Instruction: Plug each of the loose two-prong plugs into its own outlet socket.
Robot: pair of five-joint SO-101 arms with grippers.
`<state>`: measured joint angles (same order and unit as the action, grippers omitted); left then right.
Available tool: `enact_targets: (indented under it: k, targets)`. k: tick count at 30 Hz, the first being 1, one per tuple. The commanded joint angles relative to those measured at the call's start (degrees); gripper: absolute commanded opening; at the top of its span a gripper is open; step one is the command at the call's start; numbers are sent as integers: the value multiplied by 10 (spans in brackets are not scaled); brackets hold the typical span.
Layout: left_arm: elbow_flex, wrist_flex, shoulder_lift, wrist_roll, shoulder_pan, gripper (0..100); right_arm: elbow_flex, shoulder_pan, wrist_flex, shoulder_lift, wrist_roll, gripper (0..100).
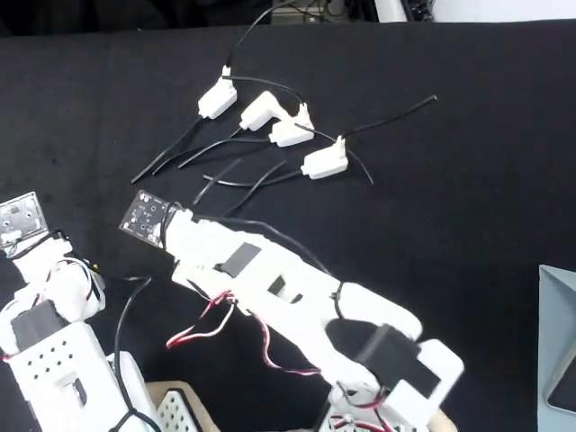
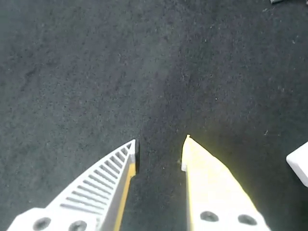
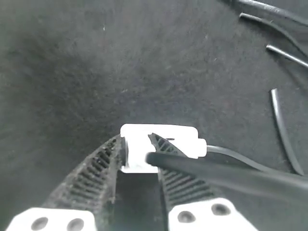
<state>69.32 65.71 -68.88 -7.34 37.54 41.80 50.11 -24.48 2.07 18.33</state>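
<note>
Toward the left side of the table (image 1: 468, 135), the left tool (image 2: 160, 140) hangs released above the black surface. Nearer the middle, the right tool (image 3: 138, 144) is clenched on a white plug (image 3: 178, 139), whose black cord (image 3: 231, 155) trails away. Four white corded pieces (image 1: 292, 132) lie toward the far edge.

No legible txt, labels or nos anywhere. White plug (image 3: 137, 149) body looks blank. Small circuit board (image 1: 144, 219) toward worktop's left edge: any print too tiny to read.
</note>
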Motion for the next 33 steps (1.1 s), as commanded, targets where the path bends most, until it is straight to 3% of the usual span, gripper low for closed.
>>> enact_targets:
  k: [1,21,28,33]
  targets:
    - [-2,-11,-6,2,2,166,-36,-14,18,-9,4,11]
    - [-1,-9,-4,2,2,166,-35,-16,16,-58,5,16]
    - [12,-12,-6,1,-2,167,-44,-13,-79,28,2,214]
    - [13,-12,-6,1,-2,167,-56,13,-145,112,1,225]
